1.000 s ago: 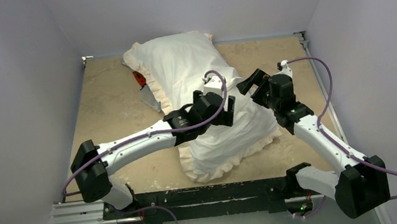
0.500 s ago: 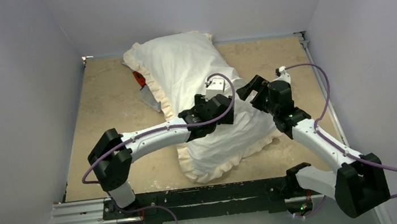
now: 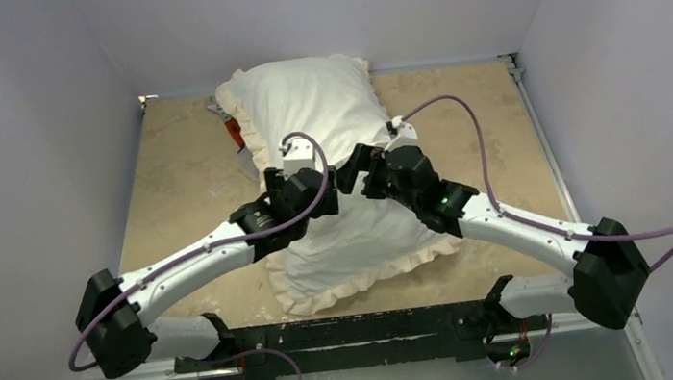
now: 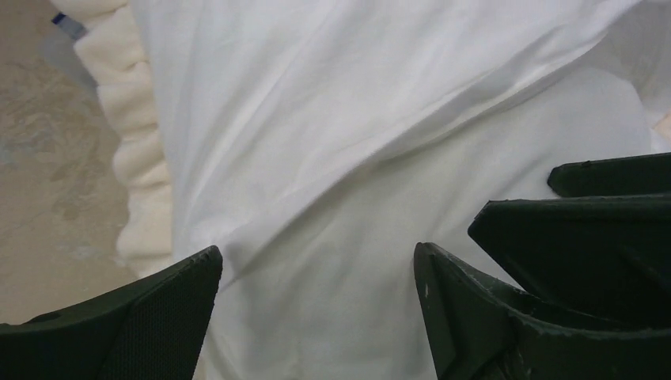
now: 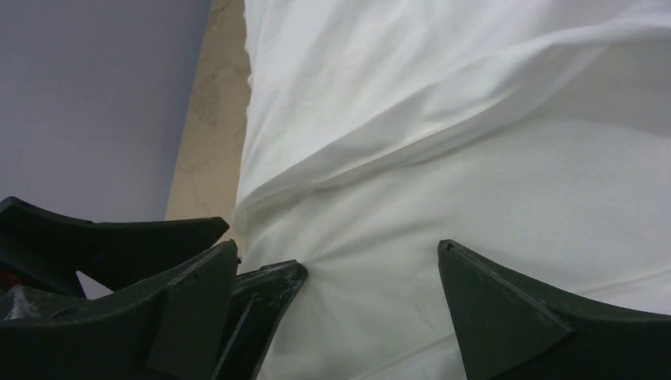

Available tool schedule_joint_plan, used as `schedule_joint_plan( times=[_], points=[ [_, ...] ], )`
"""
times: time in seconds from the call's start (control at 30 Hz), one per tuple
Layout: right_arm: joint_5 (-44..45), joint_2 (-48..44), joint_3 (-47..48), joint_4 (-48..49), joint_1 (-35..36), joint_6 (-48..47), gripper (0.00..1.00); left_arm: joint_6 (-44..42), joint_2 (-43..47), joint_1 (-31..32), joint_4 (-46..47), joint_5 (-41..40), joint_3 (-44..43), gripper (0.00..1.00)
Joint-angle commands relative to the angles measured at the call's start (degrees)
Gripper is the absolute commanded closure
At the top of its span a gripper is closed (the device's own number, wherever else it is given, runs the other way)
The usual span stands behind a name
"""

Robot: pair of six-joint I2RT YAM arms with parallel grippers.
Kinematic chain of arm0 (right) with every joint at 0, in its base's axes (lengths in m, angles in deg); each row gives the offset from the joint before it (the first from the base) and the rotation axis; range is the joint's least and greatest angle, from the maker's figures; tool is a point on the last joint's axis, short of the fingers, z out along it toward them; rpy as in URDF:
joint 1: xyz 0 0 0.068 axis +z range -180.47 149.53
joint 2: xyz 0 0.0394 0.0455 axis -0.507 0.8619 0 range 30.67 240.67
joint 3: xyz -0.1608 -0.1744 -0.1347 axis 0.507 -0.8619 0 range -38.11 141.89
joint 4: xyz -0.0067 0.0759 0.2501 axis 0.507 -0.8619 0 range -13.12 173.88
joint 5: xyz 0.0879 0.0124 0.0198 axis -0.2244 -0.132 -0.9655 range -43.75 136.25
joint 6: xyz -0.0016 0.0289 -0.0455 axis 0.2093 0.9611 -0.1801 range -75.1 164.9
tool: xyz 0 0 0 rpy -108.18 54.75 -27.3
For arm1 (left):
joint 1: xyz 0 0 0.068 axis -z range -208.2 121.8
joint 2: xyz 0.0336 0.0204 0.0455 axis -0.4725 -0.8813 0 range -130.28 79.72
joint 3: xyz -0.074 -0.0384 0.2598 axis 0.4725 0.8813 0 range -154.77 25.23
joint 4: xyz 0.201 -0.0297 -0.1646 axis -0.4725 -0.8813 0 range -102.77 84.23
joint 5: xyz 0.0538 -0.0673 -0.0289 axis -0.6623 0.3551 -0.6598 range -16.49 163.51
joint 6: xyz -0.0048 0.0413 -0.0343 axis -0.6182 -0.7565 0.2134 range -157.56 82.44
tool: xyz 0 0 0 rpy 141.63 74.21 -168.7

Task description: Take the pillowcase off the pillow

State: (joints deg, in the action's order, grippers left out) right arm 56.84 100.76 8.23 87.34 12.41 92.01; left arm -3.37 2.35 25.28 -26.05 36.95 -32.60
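The pillowcase (image 3: 323, 114) lies white side up in the middle of the table, plump and filled, with its cream frill (image 3: 363, 282) round the edges. The pillow is hidden inside it. My left gripper (image 3: 336, 186) and right gripper (image 3: 355, 170) meet tip to tip over the cover's middle. In the left wrist view the left gripper (image 4: 316, 257) is open over wrinkled white fabric (image 4: 332, 142), with the right gripper's fingers (image 4: 585, 229) close on the right. In the right wrist view the right gripper (image 5: 336, 247) is open over the fabric (image 5: 475, 119), and a left finger (image 5: 273, 277) hovers above it.
A small red-orange thing (image 3: 234, 133) and a grey piece (image 3: 250, 167) lie by the cover's left frill. The beige tabletop (image 3: 172, 186) is walled in by pale walls on three sides. A black rail (image 3: 350, 329) runs along the near edge.
Both grippers have moved left and closed in on each other over the cover's middle. The filled pillowcase has shifted left and turned straighter.
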Motion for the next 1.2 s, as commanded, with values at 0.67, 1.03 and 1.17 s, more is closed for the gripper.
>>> schedule_joint_plan(
  times=[0.67,1.03,1.17],
  points=[
    [16.53,18.99,15.22,-18.63,13.11,1.22,0.01,1.48,27.08,-1.04,-11.86,2.38,11.49,0.10],
    [14.91,10.51,17.48,-21.28,14.43,-0.67,0.01,5.62,29.81,-1.08,-13.07,-2.32,11.73,0.10],
    [14.02,11.04,15.85,-22.26,15.07,-0.58,0.01,6.29,30.80,-1.09,-13.77,-2.82,11.75,0.10]
  ],
)
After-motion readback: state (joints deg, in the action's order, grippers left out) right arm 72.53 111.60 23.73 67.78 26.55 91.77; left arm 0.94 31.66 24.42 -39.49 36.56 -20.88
